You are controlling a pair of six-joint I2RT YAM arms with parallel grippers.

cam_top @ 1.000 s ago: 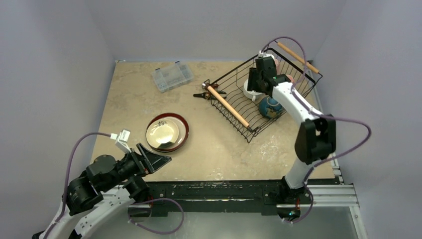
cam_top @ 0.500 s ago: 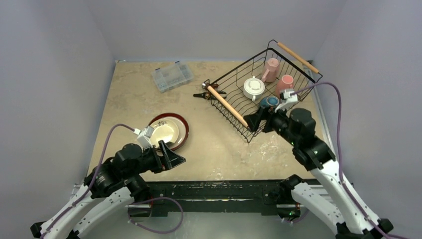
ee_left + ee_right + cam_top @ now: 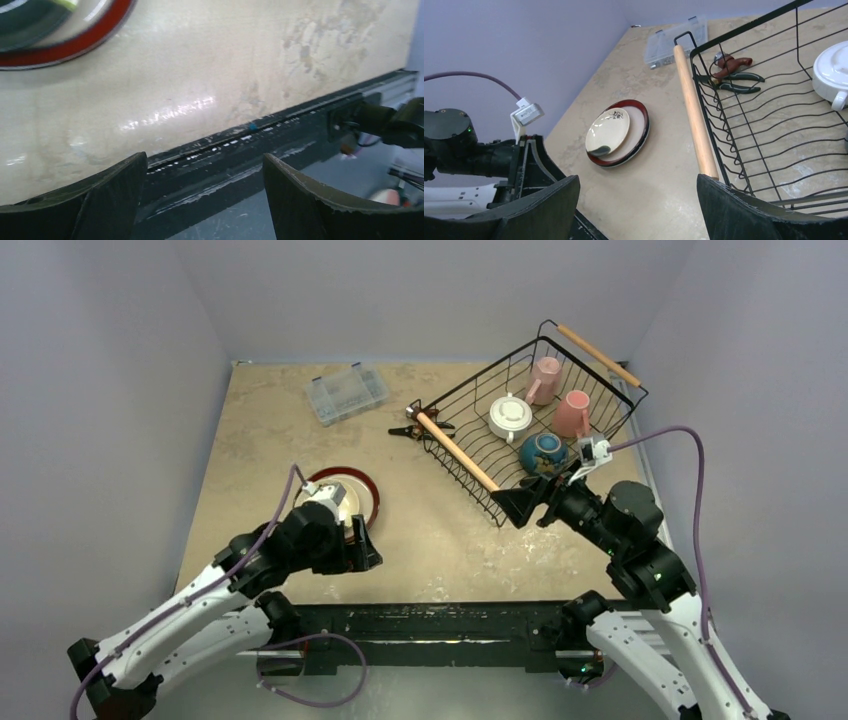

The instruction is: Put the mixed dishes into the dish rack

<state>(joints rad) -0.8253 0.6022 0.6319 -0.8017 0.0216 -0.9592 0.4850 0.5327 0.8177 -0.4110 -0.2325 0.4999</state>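
The dish rack [image 3: 470, 418], black wire with wooden handles, stands at the back right. Inside it are two pink mugs [image 3: 545, 378] [image 3: 573, 412], a white two-handled cup [image 3: 510, 417] and a blue bowl [image 3: 543, 452]. The cream plate [image 3: 608, 131] lies on the red-rimmed plate [image 3: 371, 502] at centre left, partly under my left wrist in the top view. My left gripper [image 3: 362, 548] [image 3: 205, 158] hangs open and empty over the table's near edge, just past the plates. Near the rack's front corner my right gripper [image 3: 512, 505] [image 3: 638, 180] is open and empty.
A clear compartment box [image 3: 347, 393] sits at the back left. A small black-and-red hand tool [image 3: 408, 427] lies against the rack's left side. A black rail [image 3: 280, 135] runs along the near table edge.
My right arm has pulled back out of the rack to its front corner, jaws opening wider, with the blue bowl left inside. My left arm has come down near the plates.
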